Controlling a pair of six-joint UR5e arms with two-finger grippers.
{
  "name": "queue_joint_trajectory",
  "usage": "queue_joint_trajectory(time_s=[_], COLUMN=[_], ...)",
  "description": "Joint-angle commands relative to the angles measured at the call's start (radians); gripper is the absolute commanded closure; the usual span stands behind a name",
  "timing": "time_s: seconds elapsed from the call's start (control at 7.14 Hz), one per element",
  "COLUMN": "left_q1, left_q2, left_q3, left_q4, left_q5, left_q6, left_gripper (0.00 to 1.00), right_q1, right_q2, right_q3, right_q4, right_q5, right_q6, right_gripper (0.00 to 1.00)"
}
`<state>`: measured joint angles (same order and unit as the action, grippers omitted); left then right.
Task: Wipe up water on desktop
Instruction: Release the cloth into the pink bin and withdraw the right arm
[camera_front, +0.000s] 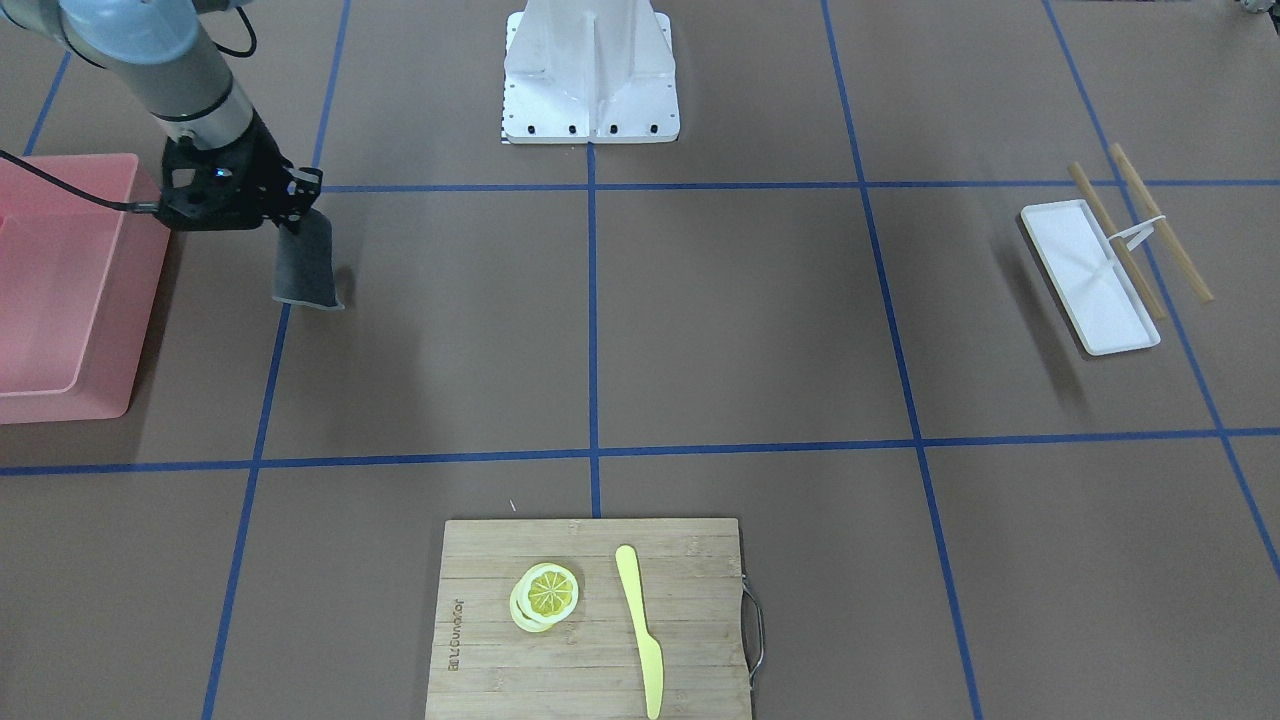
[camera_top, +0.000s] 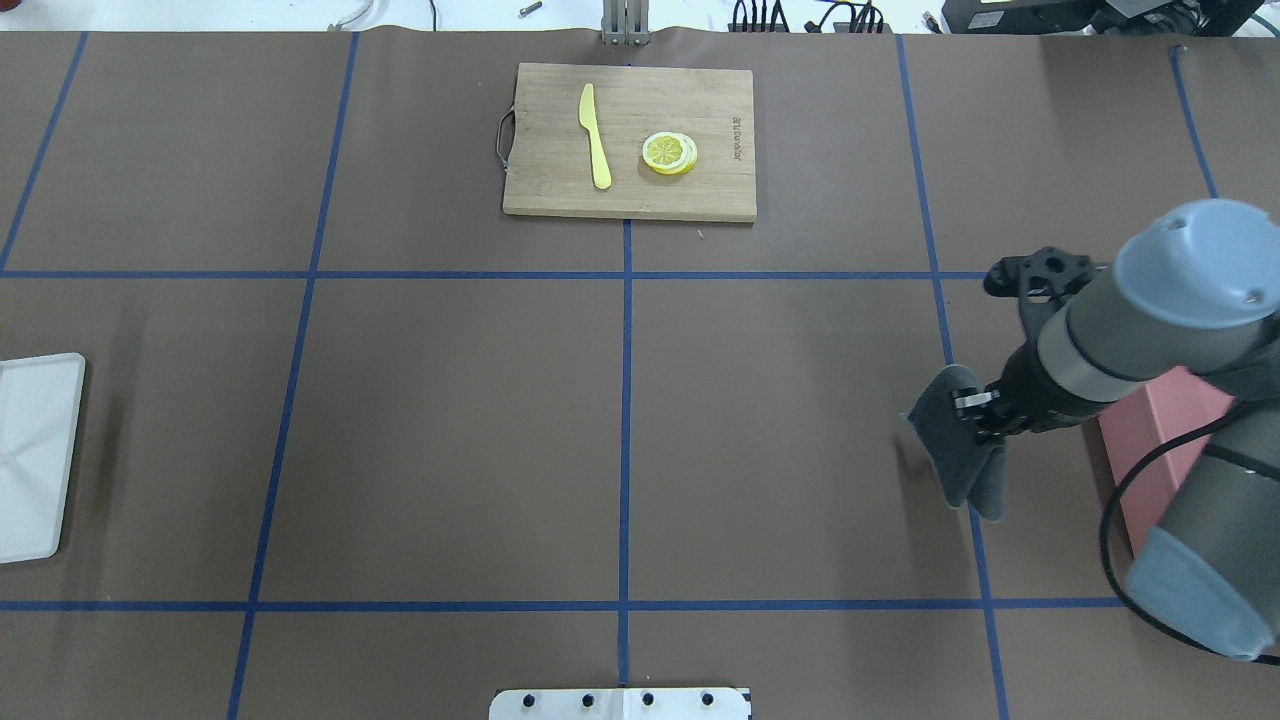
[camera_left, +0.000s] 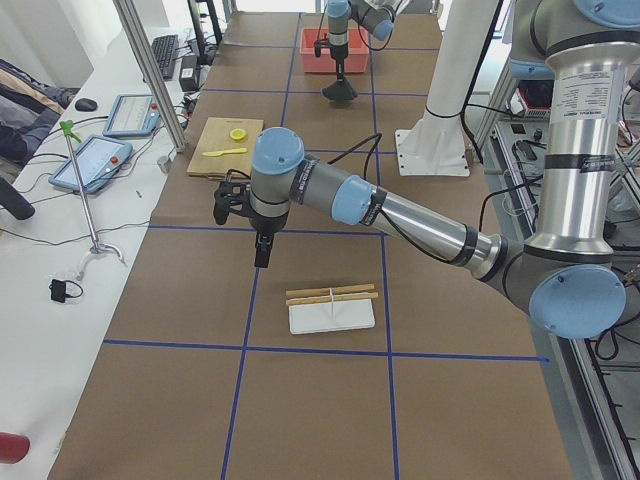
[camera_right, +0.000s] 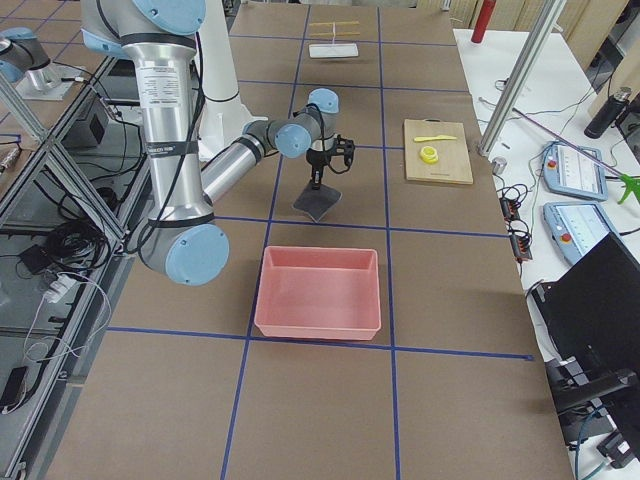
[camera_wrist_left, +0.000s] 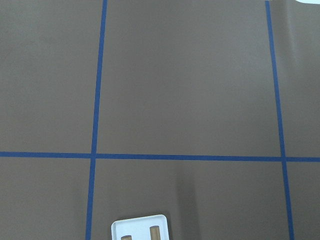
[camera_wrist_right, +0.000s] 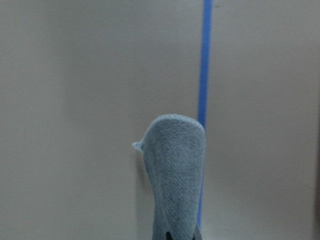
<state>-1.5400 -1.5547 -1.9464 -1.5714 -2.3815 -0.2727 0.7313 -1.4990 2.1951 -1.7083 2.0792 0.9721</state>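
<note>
The desktop (camera_front: 740, 320) is a matte brown surface crossed by blue tape lines; I see no water on it. My right gripper (camera_front: 290, 205) is shut on a grey cloth (camera_front: 305, 265) that hangs down over a blue tape line beside the pink bin. The cloth also shows in the overhead view (camera_top: 955, 450) and in the right wrist view (camera_wrist_right: 175, 170). I cannot tell whether its lower end touches the desktop. My left gripper (camera_left: 262, 262) shows only in the exterior left view, hovering above the desktop near the white tray; I cannot tell if it is open or shut.
A pink bin (camera_front: 60, 290) stands beside the right gripper. A bamboo cutting board (camera_front: 590, 680) with lemon slices (camera_front: 545, 595) and a yellow knife (camera_front: 640, 630) lies at the far edge. A white tray (camera_front: 1085, 275) with two wooden sticks (camera_front: 1160, 220) lies on the left arm's side.
</note>
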Motion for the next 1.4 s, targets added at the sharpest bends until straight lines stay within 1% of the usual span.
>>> queue_joint_trajectory(time_s=[0.0,0.14,0.28,0.42,0.56,0.7,0.84,0.98,1.12,1.26], left_q1=[0.000,0.000,0.000,0.000,0.000,0.000,0.000,0.000,0.000,-0.002], left_q2=[0.011,0.013,0.015,0.021,0.022,0.022,0.024,0.024,0.031,0.042], left_q3=[0.004,0.010,0.011,0.015,0.015,0.015,0.017,0.021,0.024,0.026], left_q4=[0.001,0.001,0.001,0.001,0.001,-0.001,-0.001,-0.002,-0.009,-0.007], left_q5=[0.022,0.022,0.022,0.022,0.022,0.022,0.022,0.022,0.045,0.082], left_q6=[0.015,0.015,0.015,0.015,0.015,0.015,0.015,0.017,0.020,0.115], left_gripper=[0.02,0.02,0.02,0.02,0.02,0.02,0.02,0.02,0.02,0.02], right_q1=[0.173,0.257,0.360,0.467,0.503,0.504,0.504,0.502,0.504,0.523], right_q2=[-0.055,-0.116,-0.179,-0.214,-0.231,-0.230,-0.225,-0.218,-0.219,-0.216], right_q3=[0.151,0.152,0.128,0.095,0.060,0.036,-0.004,-0.033,-0.038,-0.040], right_q4=[-0.263,-0.295,-0.297,-0.298,-0.295,-0.291,-0.280,-0.246,-0.213,-0.211], right_q5=[0.009,0.007,0.002,0.007,0.008,0.005,0.005,0.007,0.021,0.089], right_q6=[-0.214,-0.381,-0.582,-0.750,-0.851,-0.846,-0.849,-0.848,-0.848,-0.846], right_gripper=[1.00,1.00,1.00,1.00,1.00,0.04,0.00,0.00,0.00,0.00])
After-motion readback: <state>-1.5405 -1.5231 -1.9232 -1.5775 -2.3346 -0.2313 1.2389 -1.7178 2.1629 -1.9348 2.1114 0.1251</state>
